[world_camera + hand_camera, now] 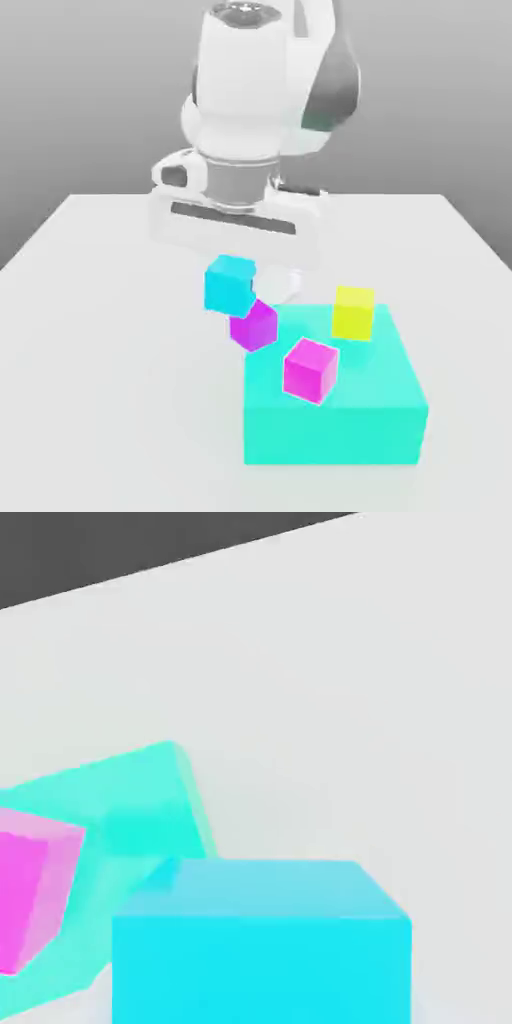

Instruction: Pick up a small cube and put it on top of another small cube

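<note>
Your jaws are pinched shut on the small cyan-blue cube, which hangs lifted just under the gripper in the exterior view; in the hand view that same cube sits close below the camera. Just beneath it, toward the exterior view's right, you see the small violet-magenta cube; the two look to meet at a corner, though you cannot tell whether they truly touch. Beside that stands the large turquoise block, carrying the pinker hot-magenta cube near its front and the yellow cube near its back. All of it rests on the pale surface
</note>
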Robot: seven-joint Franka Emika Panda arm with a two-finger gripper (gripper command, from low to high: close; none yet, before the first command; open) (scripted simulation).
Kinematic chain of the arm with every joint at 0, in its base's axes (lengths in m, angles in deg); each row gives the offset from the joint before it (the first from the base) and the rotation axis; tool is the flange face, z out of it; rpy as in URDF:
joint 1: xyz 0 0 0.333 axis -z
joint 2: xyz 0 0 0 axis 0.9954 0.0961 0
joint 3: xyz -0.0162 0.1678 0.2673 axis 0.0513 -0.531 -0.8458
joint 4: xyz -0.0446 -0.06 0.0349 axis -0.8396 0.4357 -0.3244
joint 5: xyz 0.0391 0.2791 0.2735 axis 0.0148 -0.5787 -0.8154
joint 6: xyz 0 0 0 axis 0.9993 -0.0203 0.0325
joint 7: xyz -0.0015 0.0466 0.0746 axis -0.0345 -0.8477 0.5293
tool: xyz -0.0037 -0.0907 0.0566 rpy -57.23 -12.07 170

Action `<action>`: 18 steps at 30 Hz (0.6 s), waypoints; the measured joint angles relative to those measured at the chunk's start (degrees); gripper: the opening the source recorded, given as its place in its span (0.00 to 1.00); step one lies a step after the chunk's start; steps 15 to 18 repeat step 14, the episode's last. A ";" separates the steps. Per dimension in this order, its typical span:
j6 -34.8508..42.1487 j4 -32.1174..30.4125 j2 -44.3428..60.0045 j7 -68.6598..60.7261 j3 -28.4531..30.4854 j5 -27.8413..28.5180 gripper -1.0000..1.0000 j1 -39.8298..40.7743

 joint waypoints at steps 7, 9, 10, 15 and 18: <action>-1.50 -7.24 -5.90 -6.95 1.84 -2.27 0.00 -3.30; -6.18 -8.67 -2.65 -7.14 1.68 -2.40 0.00 -3.23; -8.63 -9.38 -0.91 -7.18 1.62 -2.44 0.00 -3.21; -10.52 -9.92 0.44 -7.22 1.53 -2.50 1.00 -3.16; -10.52 -9.92 0.44 -7.22 1.53 -2.50 1.00 -3.16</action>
